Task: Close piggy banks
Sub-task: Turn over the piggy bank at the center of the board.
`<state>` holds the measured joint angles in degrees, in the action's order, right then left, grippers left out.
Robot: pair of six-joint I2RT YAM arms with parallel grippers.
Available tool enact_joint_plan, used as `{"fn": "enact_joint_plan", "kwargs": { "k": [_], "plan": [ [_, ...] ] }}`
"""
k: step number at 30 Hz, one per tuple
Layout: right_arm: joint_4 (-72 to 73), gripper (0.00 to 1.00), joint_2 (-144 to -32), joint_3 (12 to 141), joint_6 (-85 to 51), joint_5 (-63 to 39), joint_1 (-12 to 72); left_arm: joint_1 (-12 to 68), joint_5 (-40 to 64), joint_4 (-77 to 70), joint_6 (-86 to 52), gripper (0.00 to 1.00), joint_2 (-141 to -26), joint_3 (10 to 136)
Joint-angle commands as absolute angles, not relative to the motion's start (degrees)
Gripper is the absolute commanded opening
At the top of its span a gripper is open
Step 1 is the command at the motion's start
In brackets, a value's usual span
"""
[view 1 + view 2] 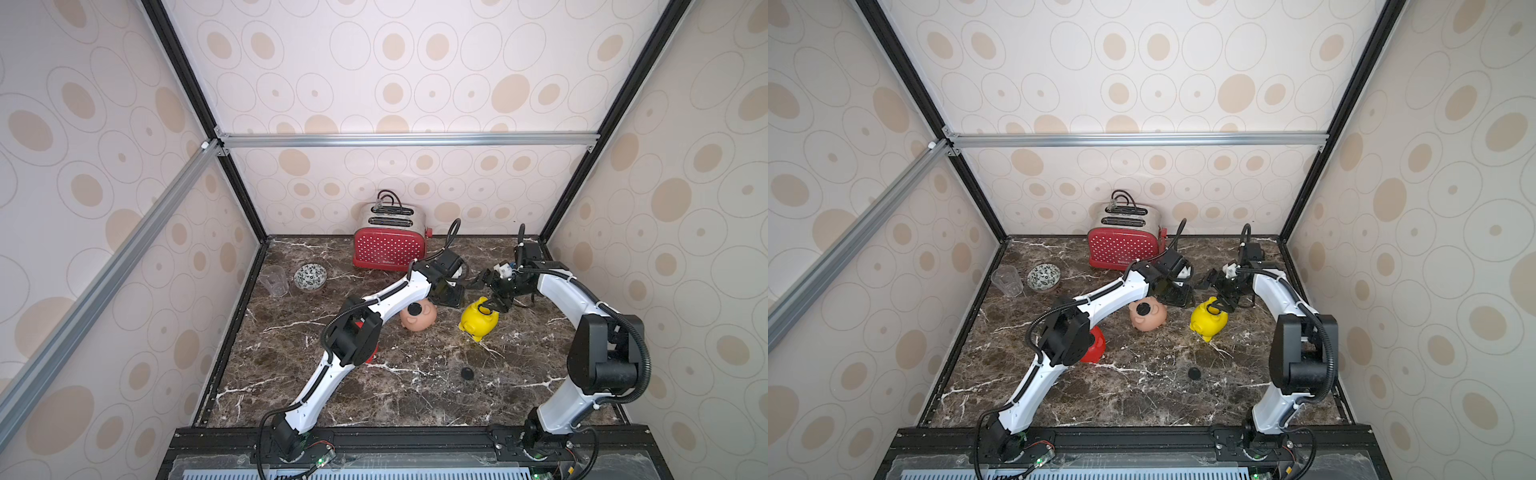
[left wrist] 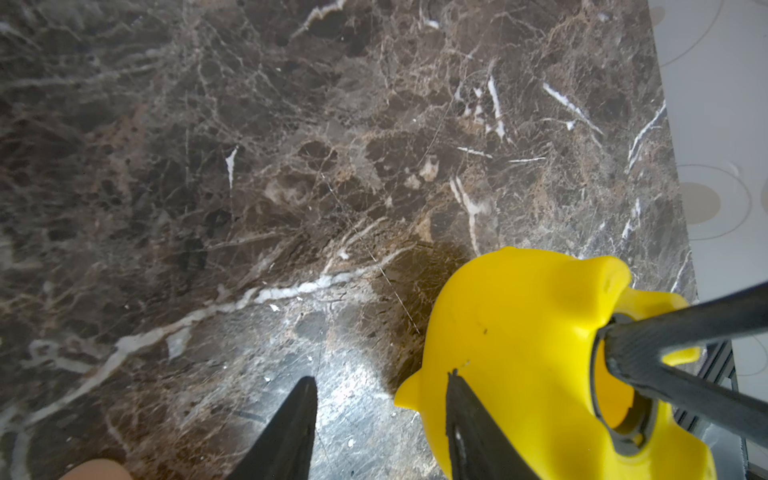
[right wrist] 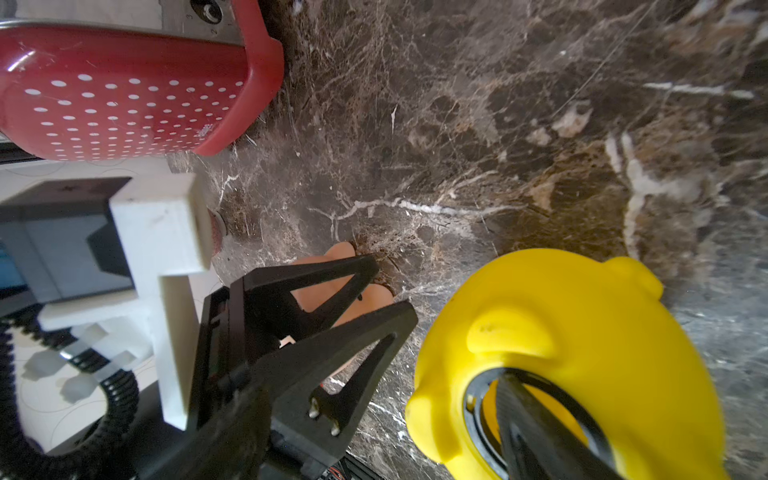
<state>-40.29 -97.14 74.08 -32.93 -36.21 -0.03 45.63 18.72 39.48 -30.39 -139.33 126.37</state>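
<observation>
The yellow piggy bank [image 1: 478,322] lies with its round belly hole [image 3: 490,399] turned up. My right gripper [image 1: 487,302] is open, and one of its fingers [image 3: 536,432] reaches into that hole. My left gripper [image 2: 380,376] is open just left of the yellow pig [image 2: 519,332], with only table between its jaws. The peach-pink piggy bank [image 1: 419,320] lies under the left forearm with a black plug [image 1: 414,308] in its belly. The red piggy bank [image 1: 1095,349] is mostly hidden behind the left elbow. A loose black plug [image 1: 467,373] lies on the marble nearer the front.
A red polka-dot toaster [image 1: 388,245] stands at the back wall, behind and to the left of my left wrist. A patterned bowl [image 1: 310,276] and a clear cup [image 1: 274,280] sit at the back left. Patterned walls enclose the marble table [image 1: 415,399] on three sides.
</observation>
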Motion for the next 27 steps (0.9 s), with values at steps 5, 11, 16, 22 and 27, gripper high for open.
{"fn": "enact_joint_plan", "kwargs": {
  "k": [5, 11, 16, 22, 27],
  "plan": [
    [-43.5, 0.86, -93.9, 77.0, -30.4, -32.8, 0.0, 45.1, 16.6, 40.5, -30.4, 0.52, -134.5, 129.7],
    [-42.3, 0.86, -94.0, 76.0, -29.0, -31.3, -2.2, 45.3, 13.3, 37.3, -30.5, 0.52, -128.1, 123.0],
    [-41.1, 0.84, -94.5, 74.7, -28.0, -28.8, -4.4, 46.5, 13.6, 36.7, -29.5, 0.51, -123.2, 117.6],
    [-41.3, 0.82, -96.4, 74.8, -27.8, -26.5, -6.0, 49.2, 13.5, 31.6, -29.7, 0.50, -117.9, 108.1],
    [-39.4, 0.78, -97.9, 73.1, -28.7, -23.6, -7.7, 51.3, 14.1, 27.1, -31.6, 0.49, -115.2, 100.7]
  ]
}}
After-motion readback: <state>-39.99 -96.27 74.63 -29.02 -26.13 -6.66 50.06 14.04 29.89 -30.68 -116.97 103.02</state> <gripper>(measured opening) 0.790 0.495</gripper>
